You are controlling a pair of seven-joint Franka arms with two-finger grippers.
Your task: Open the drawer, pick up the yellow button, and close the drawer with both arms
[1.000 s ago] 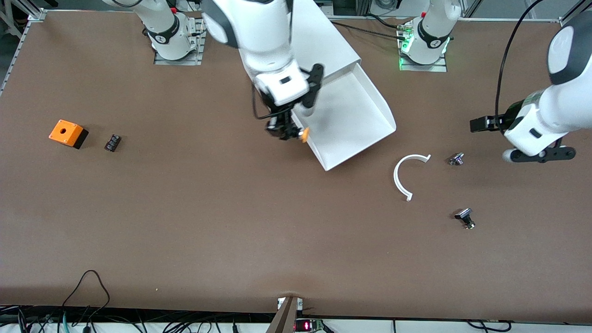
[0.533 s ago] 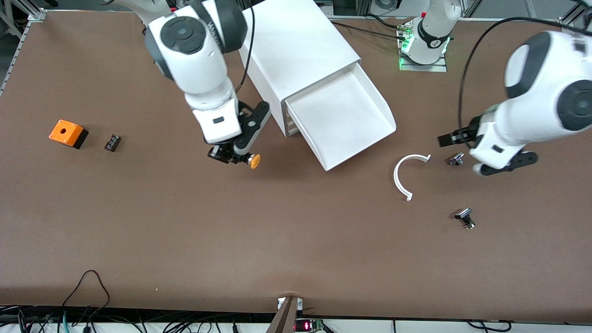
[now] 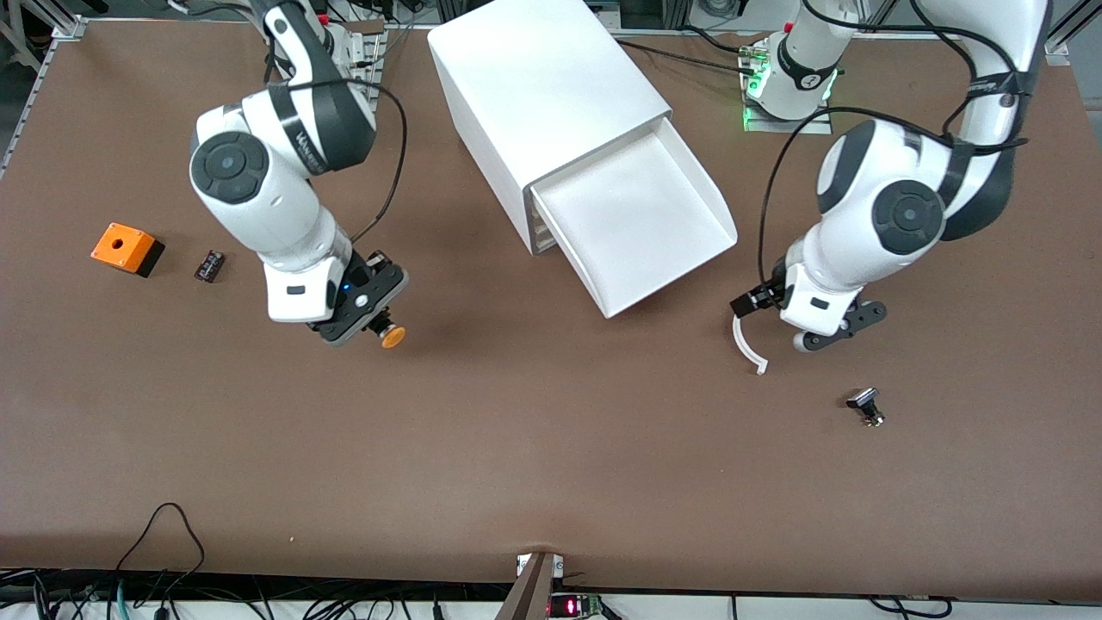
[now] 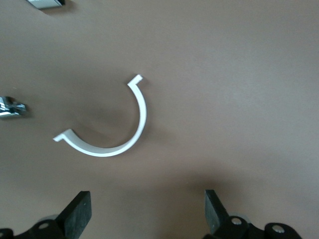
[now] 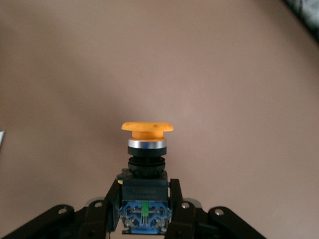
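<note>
The drawer [image 3: 641, 226] stands pulled out of the white cabinet [image 3: 551, 90], and its tray shows nothing inside. My right gripper [image 3: 374, 327] is shut on the button [image 3: 393, 337], holding it over bare table between the cabinet and the orange cube. In the right wrist view the gripper [image 5: 144, 199] clamps the black-and-blue body of the button [image 5: 146, 149], orange cap pointing away. My left gripper [image 3: 762, 301] is open and empty over the table beside the drawer's front corner. In the left wrist view its fingers [image 4: 79, 211] stand wide apart.
A white C-shaped ring [image 3: 746, 346] lies under the left gripper and shows whole in the left wrist view [image 4: 145, 112]. A silver-black part [image 3: 865, 406] lies nearer the front camera. An orange cube with a hole [image 3: 126, 248] and a small black part [image 3: 209, 265] lie toward the right arm's end.
My right gripper carried the button from the drawer's edge out over the table toward the right arm's end. My left arm swung in from its end to over the white ring.
</note>
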